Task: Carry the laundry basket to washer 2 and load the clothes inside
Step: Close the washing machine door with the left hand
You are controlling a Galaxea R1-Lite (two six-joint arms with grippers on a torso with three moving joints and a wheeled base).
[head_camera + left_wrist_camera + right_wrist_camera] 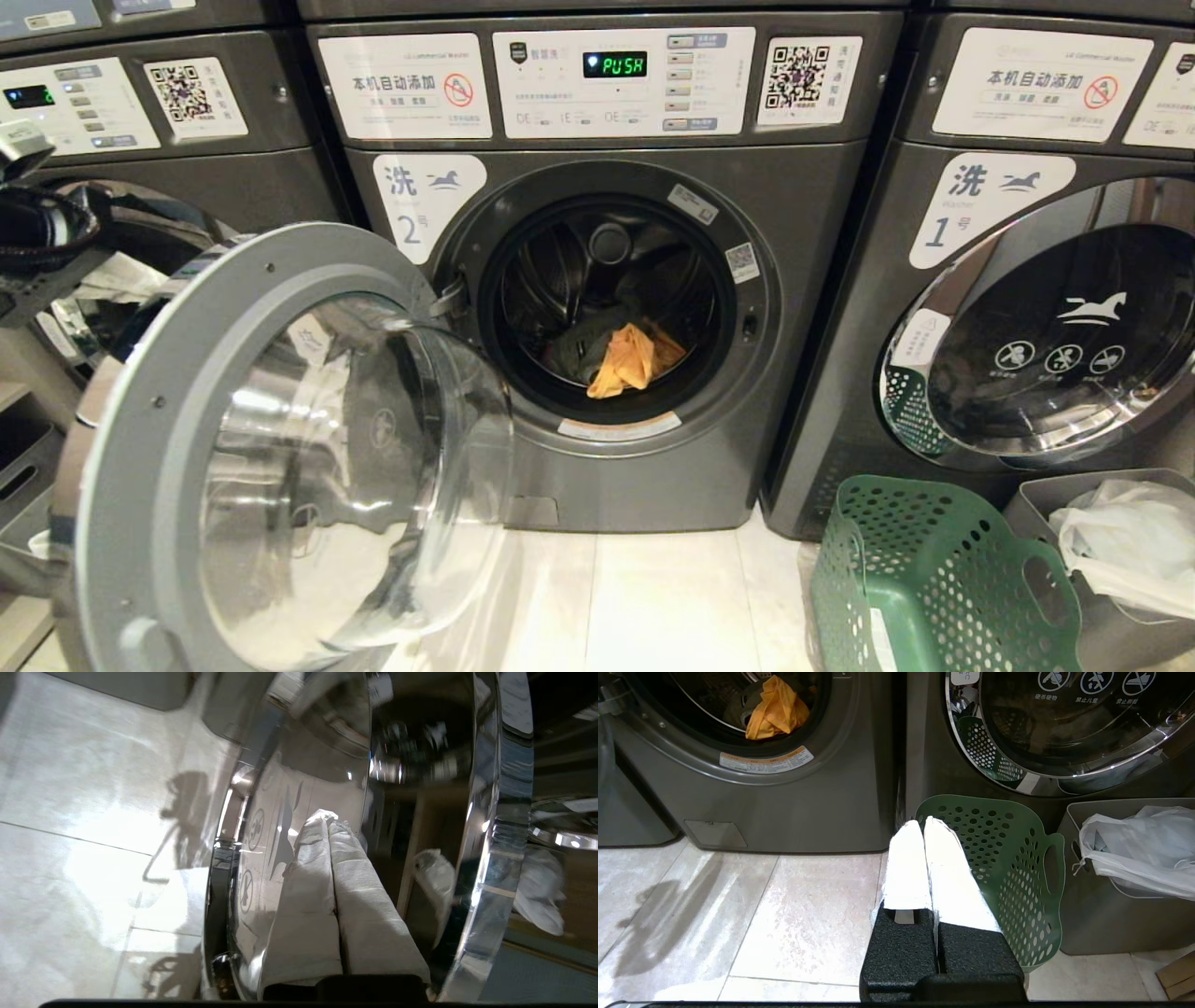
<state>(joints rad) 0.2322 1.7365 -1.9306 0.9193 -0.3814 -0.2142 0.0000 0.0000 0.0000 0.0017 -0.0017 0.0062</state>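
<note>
Right up front, the open door [280, 448] of washer 2 [607, 280] swings out across the near left of the head view, its glass bowl facing us. Behind it, the left gripper [327, 821] sits close against the door's chrome-ringed outer face, its cloth-wrapped fingers [303, 896] pressed together and holding nothing. On the near right the laundry basket [934, 579] stands on the pale tiled floor [653, 597], just beside a grey bin [1102, 616] with a white bag [1130, 551]. The right gripper [923, 823] hangs over the floor next to the basket, white-wrapped fingers [906, 868] shut tight, empty. Further back, the drum of washer 2 gapes open, and the clothes [630, 359] lie inside, a yellow-orange garment on top of darker fabric. To the right, washer 1 [1027, 280] has its door closed.
</note>
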